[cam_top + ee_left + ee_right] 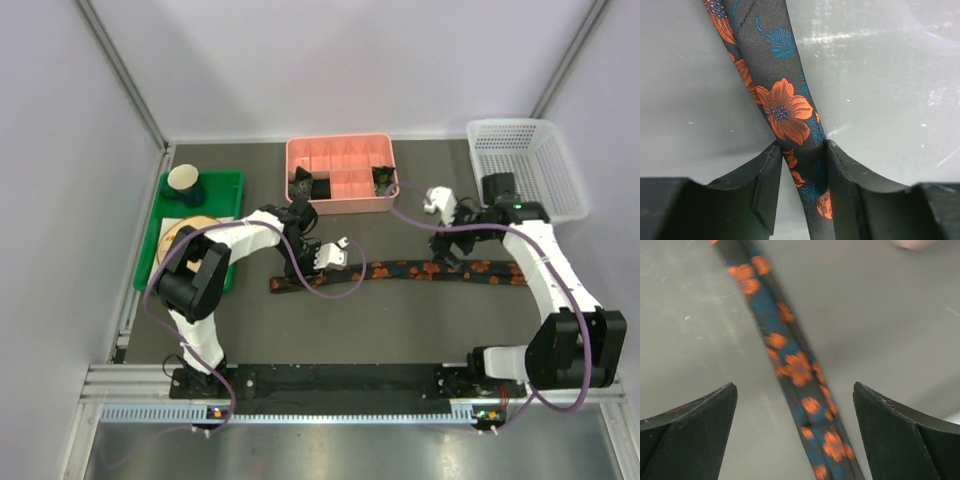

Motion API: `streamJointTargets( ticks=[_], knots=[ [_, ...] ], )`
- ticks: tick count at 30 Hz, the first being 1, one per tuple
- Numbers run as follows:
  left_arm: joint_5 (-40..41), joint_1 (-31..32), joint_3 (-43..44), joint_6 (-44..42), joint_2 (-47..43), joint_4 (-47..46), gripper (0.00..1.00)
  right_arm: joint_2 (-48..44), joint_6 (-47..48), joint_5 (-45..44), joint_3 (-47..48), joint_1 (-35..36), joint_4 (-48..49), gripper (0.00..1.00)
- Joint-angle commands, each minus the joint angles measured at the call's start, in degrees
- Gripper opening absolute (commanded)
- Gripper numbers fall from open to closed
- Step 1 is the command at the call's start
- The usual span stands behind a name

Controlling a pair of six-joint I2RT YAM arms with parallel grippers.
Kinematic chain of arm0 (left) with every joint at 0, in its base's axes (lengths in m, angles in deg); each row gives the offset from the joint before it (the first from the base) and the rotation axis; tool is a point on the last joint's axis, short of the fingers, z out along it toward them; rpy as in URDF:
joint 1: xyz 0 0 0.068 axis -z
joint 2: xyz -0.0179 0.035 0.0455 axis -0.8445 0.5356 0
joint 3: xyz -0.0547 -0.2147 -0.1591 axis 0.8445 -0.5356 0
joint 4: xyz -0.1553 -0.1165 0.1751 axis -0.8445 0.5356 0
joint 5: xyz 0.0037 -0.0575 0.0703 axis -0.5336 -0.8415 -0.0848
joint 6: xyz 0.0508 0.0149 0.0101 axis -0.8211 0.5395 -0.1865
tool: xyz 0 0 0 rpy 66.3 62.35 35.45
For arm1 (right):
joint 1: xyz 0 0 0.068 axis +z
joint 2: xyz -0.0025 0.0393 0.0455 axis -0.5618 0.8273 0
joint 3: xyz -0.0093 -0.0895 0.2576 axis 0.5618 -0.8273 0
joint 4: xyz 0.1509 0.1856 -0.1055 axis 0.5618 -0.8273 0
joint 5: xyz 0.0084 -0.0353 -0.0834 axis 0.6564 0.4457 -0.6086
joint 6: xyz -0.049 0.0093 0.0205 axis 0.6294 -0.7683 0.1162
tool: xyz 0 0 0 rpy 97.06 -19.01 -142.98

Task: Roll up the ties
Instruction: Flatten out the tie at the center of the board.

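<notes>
The tie (400,272), black with orange flowers and blue leaves, lies stretched across the bench (400,335), in front of the pink compartment box (340,143). The left gripper (802,150) is down over the part near its left end, jaws drawn narrow around the fabric; the right-side finger touches its edge, but I cannot tell if it is truly pinched. The right gripper (795,386) hangs over the right-hand part, jaws wide, the tie running between them untouched.
</notes>
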Motion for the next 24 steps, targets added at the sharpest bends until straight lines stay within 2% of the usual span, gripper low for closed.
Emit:
streamJointTargets(
  ticks=[1,2,3,5,9,10,13,18,21,24],
  knots=[
    [-1.8,-0.3,-1.3,0.1,-3.1,2.3,0.47,1.6,4.7,-3.7,-6.5,9.0,7.0,0.95],
    [-1.7,-0.3,-1.2,0.8,-3.1,1.9,0.51,3.3,4.9,-4.3,-7.1,11.7,9.6,0.95],
    [-2.3,-0.9,-0.9,1.3,-3.6,1.6,0.60,4.6,4.9,-4.5,-7.3,12.9,10.6,0.95],
    [-3.4,-2.6,-0.8,3.1,-4.4,0.5,0.66,8.4,4.9,-4.7,-6.9,15.9,12.1,0.94],
    [-6.5,-7.7,-2.4,4.9,-11.0,-2.1,0.84,14.9,5.5,-4.2,-4.2,18.5,15.7,0.93],
    [-6.9,-8.6,-3.0,5.3,-12.4,-2.8,0.93,16.3,5.8,-4.0,-3.6,19.0,15.8,0.92],
    [-6.3,-11.8,-5.5,6.3,-17.6,-5.1,0.98,19.3,7.6,-2.4,-2.3,19.9,16.3,0.91],
    [-4.4,-17.0,-9.3,11.5,-25.1,-11.3,0.99,22.7,12.1,-3.0,-1.5,22.5,17.2,0.91],
    [-2.5,-19.2,-10.5,18.6,-29.7,-15.7,0.99,26.6,13.2,-3.8,1.7,24.1,14.3,0.85],
    [2.9,-19.2,-12.5,23.9,-34.8,-19.4,0.99,30.5,13.8,-3.1,5.6,24.3,8.7,0.73]
  ],
)
